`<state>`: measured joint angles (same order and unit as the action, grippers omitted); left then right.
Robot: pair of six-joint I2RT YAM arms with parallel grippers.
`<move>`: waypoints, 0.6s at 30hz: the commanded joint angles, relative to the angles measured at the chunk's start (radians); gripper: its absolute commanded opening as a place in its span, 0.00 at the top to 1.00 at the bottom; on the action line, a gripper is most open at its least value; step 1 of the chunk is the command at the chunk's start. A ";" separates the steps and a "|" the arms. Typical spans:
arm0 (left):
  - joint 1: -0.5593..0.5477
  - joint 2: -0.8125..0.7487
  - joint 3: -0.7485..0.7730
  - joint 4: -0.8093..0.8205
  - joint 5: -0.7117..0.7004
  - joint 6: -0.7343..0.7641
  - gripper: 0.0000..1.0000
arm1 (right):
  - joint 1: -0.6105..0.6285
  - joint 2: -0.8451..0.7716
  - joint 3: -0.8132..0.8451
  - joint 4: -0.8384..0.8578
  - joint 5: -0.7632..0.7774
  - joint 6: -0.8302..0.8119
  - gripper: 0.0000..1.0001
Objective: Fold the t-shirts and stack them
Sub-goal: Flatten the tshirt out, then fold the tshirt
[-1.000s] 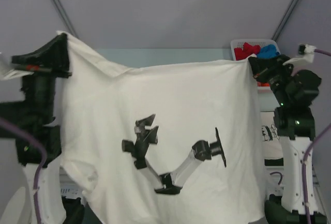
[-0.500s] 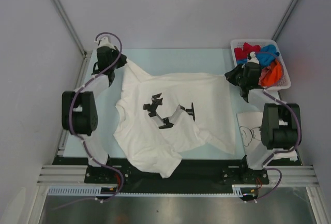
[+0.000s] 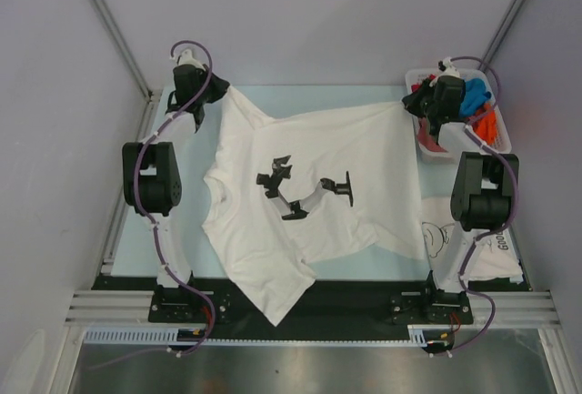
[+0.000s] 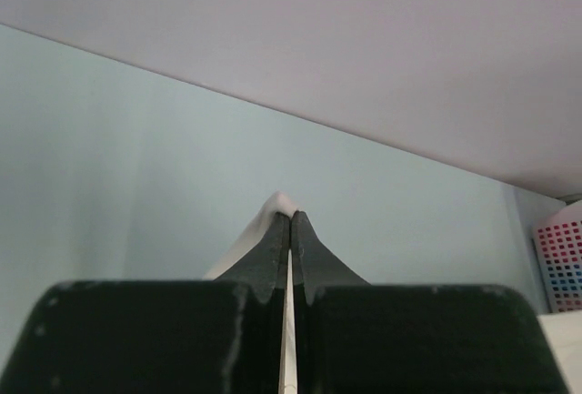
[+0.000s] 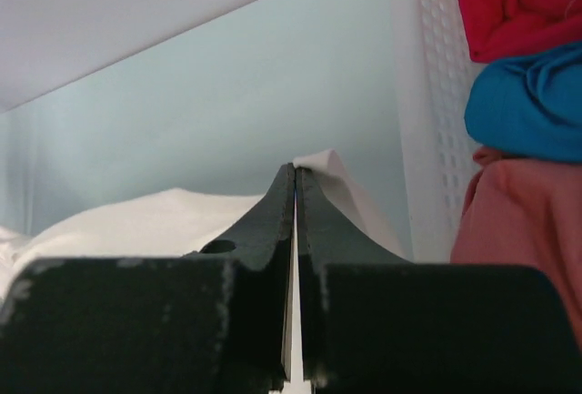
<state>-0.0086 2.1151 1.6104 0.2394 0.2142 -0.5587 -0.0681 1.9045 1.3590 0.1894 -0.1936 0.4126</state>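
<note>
The white t-shirt has come down onto the table, stretched flatter.

White shirt spread, others aside

White shirt with a black print lies face up across the table, wrinkled, its two far corners pinched in the left gripper and right gripper, near hem draped over the table edge. Line-print shirt lies flat at near right, touching it. Red shirt, blue shirt and orange-pink shirt are bunched together at far right

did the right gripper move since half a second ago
Yes. The right gripper shifted away from the arm bases, along the basket's left wall toward its far corner.
</note>
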 commanded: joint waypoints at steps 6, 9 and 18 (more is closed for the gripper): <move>0.006 0.012 0.223 -0.104 0.039 -0.020 1.00 | -0.006 0.171 0.282 -0.080 -0.017 -0.058 1.00; 0.006 0.026 0.244 -0.123 0.050 -0.041 1.00 | -0.004 0.232 0.377 -0.152 -0.027 -0.075 1.00; 0.006 -0.021 0.207 -0.259 0.080 -0.145 1.00 | 0.007 0.228 0.482 -0.378 -0.066 -0.009 1.00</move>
<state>-0.0086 2.1296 1.8145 0.0334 0.2665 -0.6380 -0.0673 2.1567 1.7615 -0.0799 -0.2367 0.3794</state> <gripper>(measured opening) 0.006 0.009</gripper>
